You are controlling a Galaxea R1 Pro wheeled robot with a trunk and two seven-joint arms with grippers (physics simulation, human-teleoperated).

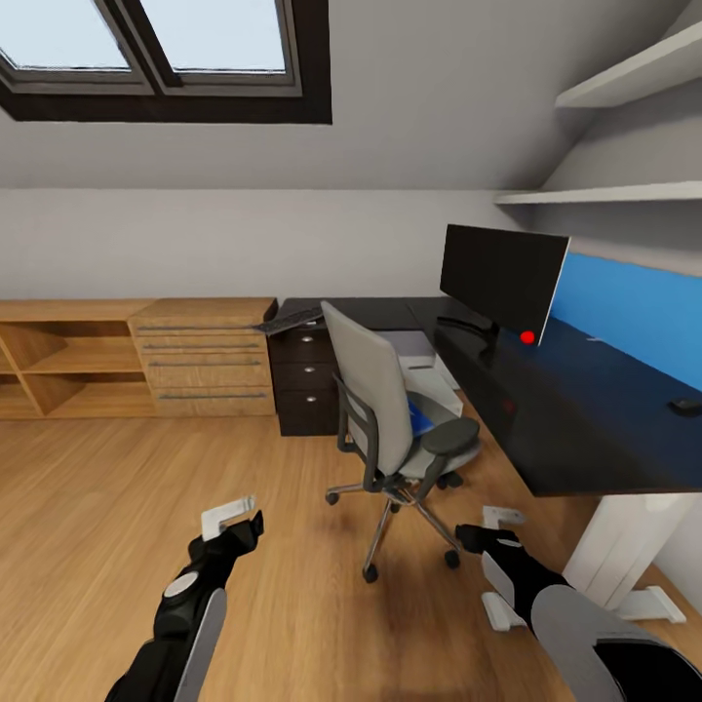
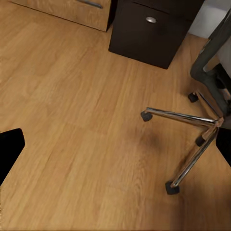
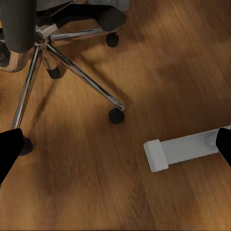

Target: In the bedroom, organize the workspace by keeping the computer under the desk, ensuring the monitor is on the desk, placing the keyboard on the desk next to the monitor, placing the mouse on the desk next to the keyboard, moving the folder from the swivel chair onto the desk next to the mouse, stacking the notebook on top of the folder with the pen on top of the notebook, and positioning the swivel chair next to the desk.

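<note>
A grey swivel chair [image 1: 385, 409] stands on the wooden floor, turned toward the dark desk [image 1: 565, 419], with a blue folder [image 1: 420, 417] on its seat. A black monitor [image 1: 502, 276] stands on the desk. The keyboard [image 1: 291, 320] lies at the desk's far left end. A dark mouse [image 1: 685, 406] sits on the desk at the right edge. The white computer [image 1: 421, 359] is under the desk behind the chair. Both grippers hang low over the floor before the chair, left gripper [image 1: 234, 520] and right gripper [image 1: 490, 526], each open and holding nothing. The chair's chrome base [image 2: 192, 125] [image 3: 53, 53] lies ahead of both.
A dark drawer unit [image 1: 304, 375] [image 2: 154, 29] sits under the desk's left end, beside a wooden drawer cabinet [image 1: 205, 356] and open shelves [image 1: 58, 366]. The desk's white leg [image 1: 624, 551] and its foot [image 3: 183, 149] stand near my right gripper. Open floor lies to the left.
</note>
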